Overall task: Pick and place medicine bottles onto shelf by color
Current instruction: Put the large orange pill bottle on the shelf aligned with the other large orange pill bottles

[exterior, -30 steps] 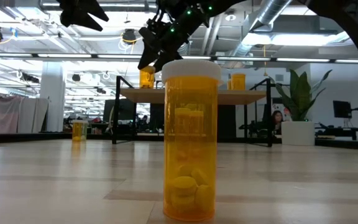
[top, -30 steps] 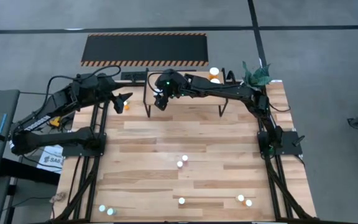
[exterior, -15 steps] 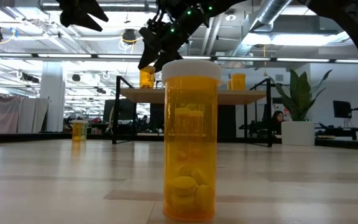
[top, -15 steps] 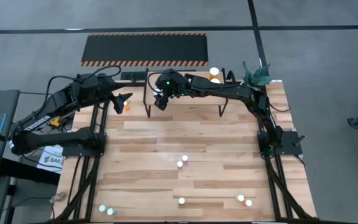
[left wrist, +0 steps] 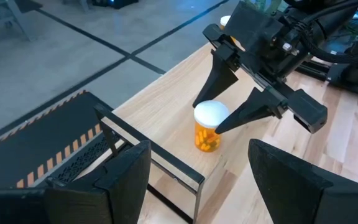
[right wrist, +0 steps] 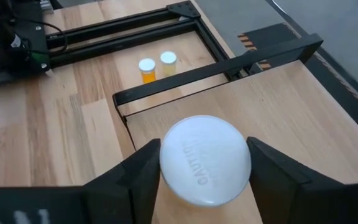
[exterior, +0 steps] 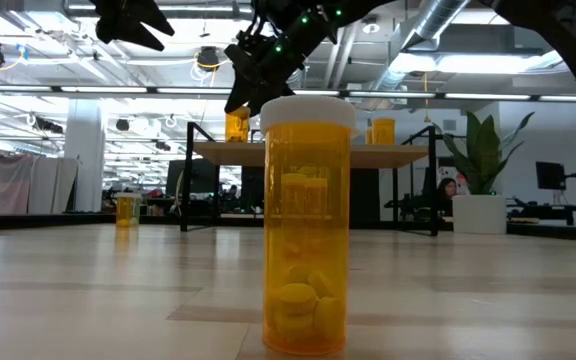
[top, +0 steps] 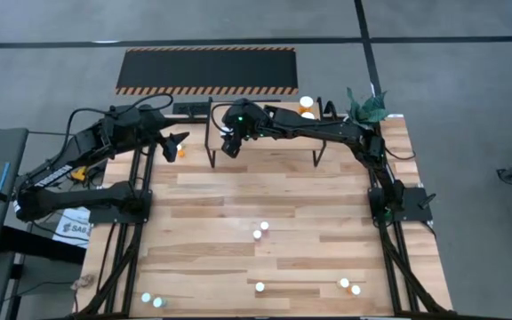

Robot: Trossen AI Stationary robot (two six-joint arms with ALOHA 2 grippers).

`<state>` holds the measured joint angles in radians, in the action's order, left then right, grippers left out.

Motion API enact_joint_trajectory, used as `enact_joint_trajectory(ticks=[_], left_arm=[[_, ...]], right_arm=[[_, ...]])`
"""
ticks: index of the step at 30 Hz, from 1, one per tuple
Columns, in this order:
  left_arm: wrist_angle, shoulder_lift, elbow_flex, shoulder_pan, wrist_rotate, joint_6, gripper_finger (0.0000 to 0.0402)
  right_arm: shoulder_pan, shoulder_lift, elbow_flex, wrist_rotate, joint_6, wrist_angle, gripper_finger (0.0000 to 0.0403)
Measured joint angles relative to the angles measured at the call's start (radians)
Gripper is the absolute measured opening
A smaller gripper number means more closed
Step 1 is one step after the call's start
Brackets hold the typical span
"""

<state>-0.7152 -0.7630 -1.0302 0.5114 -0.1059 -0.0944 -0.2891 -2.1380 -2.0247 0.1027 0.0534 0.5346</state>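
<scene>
The shelf (top: 269, 133) stands at the table's far edge. My right gripper (top: 229, 145) is over its left end, shut on an orange medicine bottle with a white cap (left wrist: 210, 126) that stands on the shelf top; this bottle also shows in the low view (exterior: 236, 125). Two more orange bottles (top: 307, 108) stand at the shelf's right end. My left gripper (top: 178, 144) is open and empty, just left of the shelf, above an orange bottle (top: 181, 153) on the table. Several other bottles stand on the table's near half (top: 260, 231). My right gripper pinches the bottle's white cap (right wrist: 205, 158) between its two fingers, one on each side of the cap. The fingers slant down at it from above. The bottle stands upright with its base on the shelf top (left wrist: 229, 162).
A large orange bottle (exterior: 306, 225) stands close to the low camera. A white pot with a green plant (top: 367, 105) sits at the far right corner. Bottles stand near the table's near edge (top: 349, 286) and near left corner (top: 152, 300). A black striped mat (top: 207, 69) lies on the floor beyond.
</scene>
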Motion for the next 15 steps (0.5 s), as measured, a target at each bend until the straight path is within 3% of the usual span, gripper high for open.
enact_joint_trajectory(ticks=[7, 15], left_arm=[[-0.004, 0.000, 0.000, 0.000, -0.006, 0.004, 0.0258], [-0.007, 0.000, 0.000, 0.000, -0.012, 0.004, 0.0258]], right_arm=[[0.002, 0.004, 0.000, 0.000, -0.002, 0.004, 0.0222], [0.003, 0.109, 0.000, -0.003, -0.018, 0.127, 0.0216]])
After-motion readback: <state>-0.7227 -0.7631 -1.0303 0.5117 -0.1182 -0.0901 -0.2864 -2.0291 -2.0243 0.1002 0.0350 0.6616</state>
